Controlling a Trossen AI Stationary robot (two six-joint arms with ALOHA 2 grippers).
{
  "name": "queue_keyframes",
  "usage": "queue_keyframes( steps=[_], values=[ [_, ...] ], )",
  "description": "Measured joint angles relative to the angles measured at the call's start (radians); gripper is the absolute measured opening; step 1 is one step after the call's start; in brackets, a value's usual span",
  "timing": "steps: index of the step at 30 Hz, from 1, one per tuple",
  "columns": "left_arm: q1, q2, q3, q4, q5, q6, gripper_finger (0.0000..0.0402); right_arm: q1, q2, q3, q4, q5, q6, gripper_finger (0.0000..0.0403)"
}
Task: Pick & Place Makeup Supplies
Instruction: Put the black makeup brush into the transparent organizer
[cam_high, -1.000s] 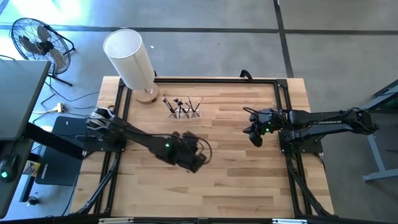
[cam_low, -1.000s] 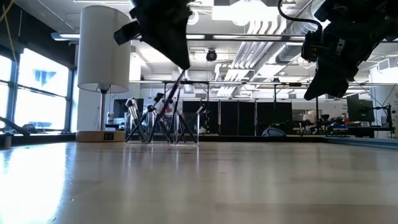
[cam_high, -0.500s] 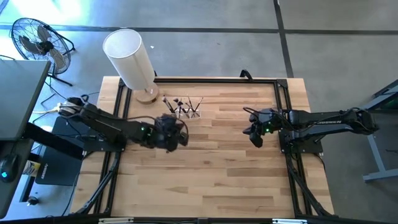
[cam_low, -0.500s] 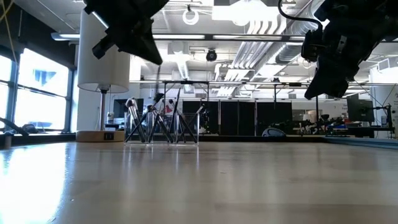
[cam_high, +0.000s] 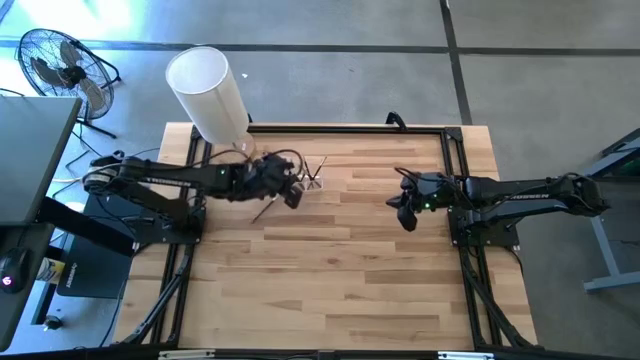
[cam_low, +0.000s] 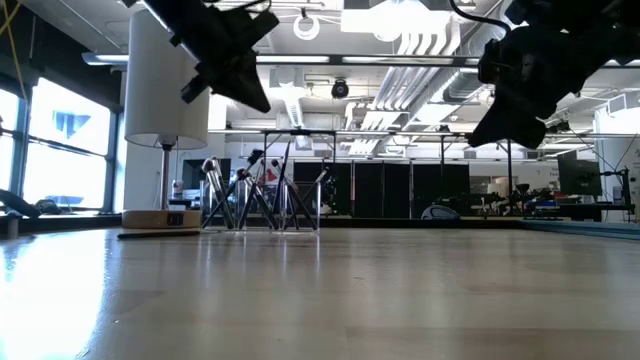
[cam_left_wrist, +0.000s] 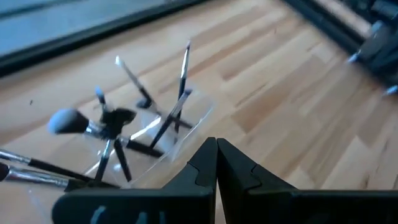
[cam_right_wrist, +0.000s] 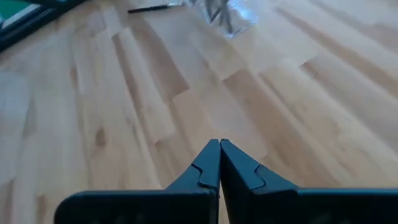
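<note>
Several makeup brushes (cam_left_wrist: 180, 81) stand leaning in a small clear holder (cam_high: 305, 175) at the table's far middle. One dark brush (cam_high: 263, 211) lies flat on the wood just near-left of the holder; it also shows in the right wrist view (cam_right_wrist: 149, 9) and the low view (cam_low: 155, 234). My left gripper (cam_high: 294, 196) hovers shut above the table right beside the holder, with nothing between its fingers (cam_left_wrist: 205, 162). My right gripper (cam_high: 403, 222) hangs shut and empty above the table's right half.
A tall white cylinder (cam_high: 210, 95) on a round wooden base stands at the far left corner, close behind the holder. A black frame (cam_high: 455, 160) runs along the table's edges. A fan (cam_high: 60, 65) stands on the floor beyond.
My left gripper has swung from the table's middle toward the far edge and the holder, staying shut. The thin brush that stuck out below its fingers a second ago is gone from them, and a brush now lies on the table. My right gripper has tipped slightly.
</note>
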Motion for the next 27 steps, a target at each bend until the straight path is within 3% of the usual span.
queue_keyframes(
  steps=[7,15,22,27],
  values=[
    [0.074,0.001,0.0,-0.128,0.138,-0.002,0.0,-0.001,0.0,0.0,0.002,0.117,0.002,0.0003],
    [0.105,0.001,0.0,-0.414,0.095,0.015,0.0008,-0.001,0.0,0.0,0.003,0.213,0.001,0.0004],
    [0.12,0.022,0.0,-0.587,0.132,0.078,0.0067,-0.001,0.0,0.0,0.003,0.233,0.002,0.0002],
    [0.191,0.033,-0.038,-0.615,0.263,0.152,0.0124,-0.003,0.0,0.0,0.006,0.234,0.002,0.0001]
  ],
)
